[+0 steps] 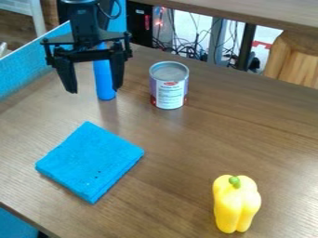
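Note:
My gripper [94,89] hangs open at the upper left, its two fingers spread wide and pointing down. Behind it, between the fingers in this view, a blue upright cylinder [104,82] shows; whether they touch I cannot tell. Right of the gripper a can [169,86] with a grey top stands upright. A folded blue cloth [90,160] lies flat at the left, below the gripper in view. At the lower right is a yellow bell pepper [236,204] with a green stem on top.
The brown wooden table [168,186] has its front edge at the lower left. A blue panel [25,69] borders it at the upper left. Behind its far edge are tangled cables [192,44] and a wooden piece [295,60].

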Controlling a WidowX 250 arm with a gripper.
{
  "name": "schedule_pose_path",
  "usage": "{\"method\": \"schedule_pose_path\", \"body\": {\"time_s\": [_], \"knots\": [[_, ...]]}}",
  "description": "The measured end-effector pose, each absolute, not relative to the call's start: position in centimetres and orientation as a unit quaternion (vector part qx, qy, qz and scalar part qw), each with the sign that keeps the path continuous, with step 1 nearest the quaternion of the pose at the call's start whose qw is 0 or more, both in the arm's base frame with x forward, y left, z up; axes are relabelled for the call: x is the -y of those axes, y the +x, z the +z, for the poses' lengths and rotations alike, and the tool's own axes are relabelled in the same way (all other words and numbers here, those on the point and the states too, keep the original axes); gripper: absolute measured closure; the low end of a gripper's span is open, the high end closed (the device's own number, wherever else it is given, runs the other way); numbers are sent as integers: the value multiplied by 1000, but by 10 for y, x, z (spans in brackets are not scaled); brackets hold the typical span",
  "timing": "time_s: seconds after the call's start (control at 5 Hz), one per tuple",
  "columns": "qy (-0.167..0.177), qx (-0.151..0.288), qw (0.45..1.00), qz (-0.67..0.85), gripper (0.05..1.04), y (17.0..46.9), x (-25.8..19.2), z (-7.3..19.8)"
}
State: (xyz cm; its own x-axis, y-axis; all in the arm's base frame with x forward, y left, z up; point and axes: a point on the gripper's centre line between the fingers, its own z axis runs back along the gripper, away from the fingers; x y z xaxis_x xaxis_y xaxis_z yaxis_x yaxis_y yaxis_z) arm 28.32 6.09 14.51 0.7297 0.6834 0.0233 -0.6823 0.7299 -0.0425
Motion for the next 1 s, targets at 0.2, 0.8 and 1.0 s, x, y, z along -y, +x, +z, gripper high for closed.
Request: {"method": "schedule_pose_path", "body": {"time_s": [0.2,0.8,1.0], "knots": [[-13,3,930,367,79,282,-60,137],[-4,36,940,340,79,339,-84,134],[-9,42,932,361,79,352,-104,140]]}}
